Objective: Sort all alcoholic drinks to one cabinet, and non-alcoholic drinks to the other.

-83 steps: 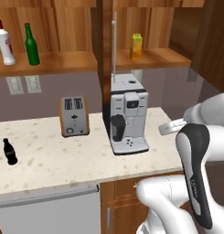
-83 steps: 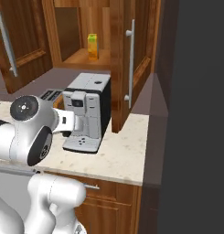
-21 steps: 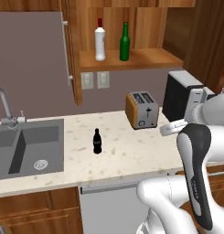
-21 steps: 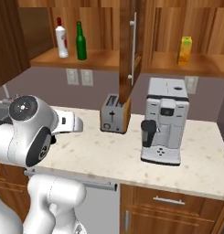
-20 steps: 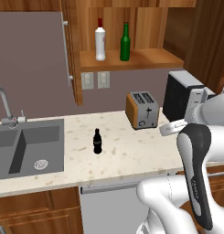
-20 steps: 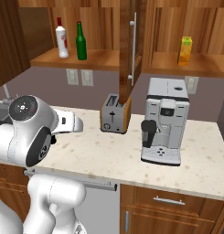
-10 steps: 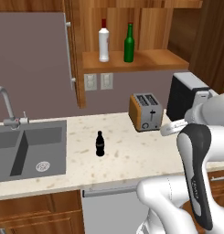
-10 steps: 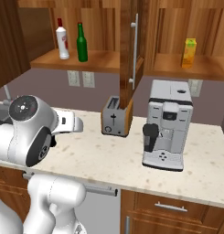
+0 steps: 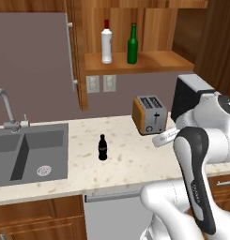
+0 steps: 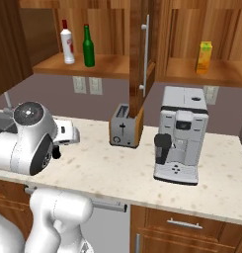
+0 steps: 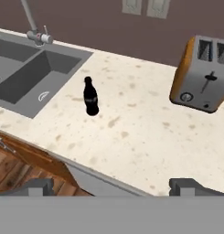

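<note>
One cola bottle point(image 11: 90, 97) stands ahead-left of the empty gripper point(image 11: 112, 186), its jaws spread wide.

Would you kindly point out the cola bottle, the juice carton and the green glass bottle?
cola bottle point(image 11: 90, 98), hand view, on its dark body.
juice carton point(image 10: 204, 57), right base view, on its front face.
green glass bottle point(image 9: 132, 48), left base view, on its body.

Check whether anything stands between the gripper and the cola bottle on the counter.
Nothing visible does. In the hand view the open gripper looks across bare speckled counter to the cola bottle, which stands upright and alone. The sink lies beyond it to one side and the toaster well off to the other.
</note>
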